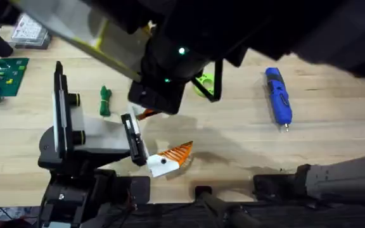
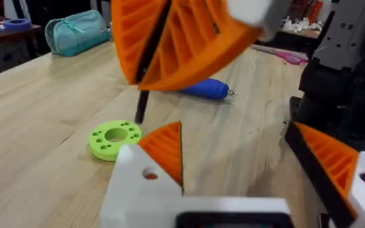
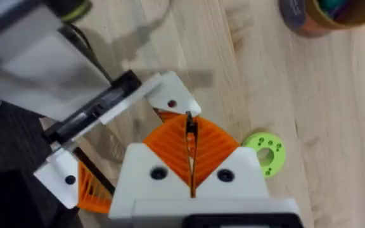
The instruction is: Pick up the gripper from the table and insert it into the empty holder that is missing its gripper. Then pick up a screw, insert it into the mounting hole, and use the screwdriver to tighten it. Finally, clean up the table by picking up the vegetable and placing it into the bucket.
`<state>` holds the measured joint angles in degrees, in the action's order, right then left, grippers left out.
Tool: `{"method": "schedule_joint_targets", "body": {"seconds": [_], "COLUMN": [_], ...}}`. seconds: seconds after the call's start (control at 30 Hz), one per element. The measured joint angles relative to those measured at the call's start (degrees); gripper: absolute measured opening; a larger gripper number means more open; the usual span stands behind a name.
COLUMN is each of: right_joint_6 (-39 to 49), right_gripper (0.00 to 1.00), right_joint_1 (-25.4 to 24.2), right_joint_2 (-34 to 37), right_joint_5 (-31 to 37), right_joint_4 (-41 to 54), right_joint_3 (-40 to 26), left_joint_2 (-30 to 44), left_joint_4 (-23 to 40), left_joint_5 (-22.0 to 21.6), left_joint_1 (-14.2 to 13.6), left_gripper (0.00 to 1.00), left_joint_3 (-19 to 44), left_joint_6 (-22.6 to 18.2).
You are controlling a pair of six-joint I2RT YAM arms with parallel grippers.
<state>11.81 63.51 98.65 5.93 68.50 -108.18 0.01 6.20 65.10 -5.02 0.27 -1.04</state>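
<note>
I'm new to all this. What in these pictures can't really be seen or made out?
- bucket: right wrist view, cut off by the top edge, so its contents are unclear.
- lime disc: overhead view, partly covered by the dark, blurred arm.
- thin black rod: pinched in the right tool. It is too thin to identify, and the orange pads hide its upper part.

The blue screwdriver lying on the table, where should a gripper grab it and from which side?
Grip the screwdriver around the middle of its barrel, coming straight down from above with the fingers across its width. It lies flat on the table, long and narrow, thin metal tip toward the arms' bases, with bare wood on both sides.
</note>
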Motion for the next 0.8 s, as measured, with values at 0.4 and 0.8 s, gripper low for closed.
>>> {"method": "schedule_joint_targets", "body": {"seconds": [0.4,0.8], "right_joint_6": [2.02,3.97], "right_gripper": [0.006,0.006], "right_joint_1": [1.31,1.56], "right_joint_2": [0.81,5.60], "right_joint_5": [-0.04,-0.03], "right_joint_4": [2.96,8.08], "right_joint_3": [-4.27,-8.22], "left_joint_2": [0.00,0.00], "left_joint_4": [0.00,0.00], "left_joint_5": [0.00,0.00], "left_joint_1": [0.02,0.00], "left_gripper": [0.986,0.986], "left_joint_3": [0.00,0.00], "left_joint_6": [0.00,0.00]}}
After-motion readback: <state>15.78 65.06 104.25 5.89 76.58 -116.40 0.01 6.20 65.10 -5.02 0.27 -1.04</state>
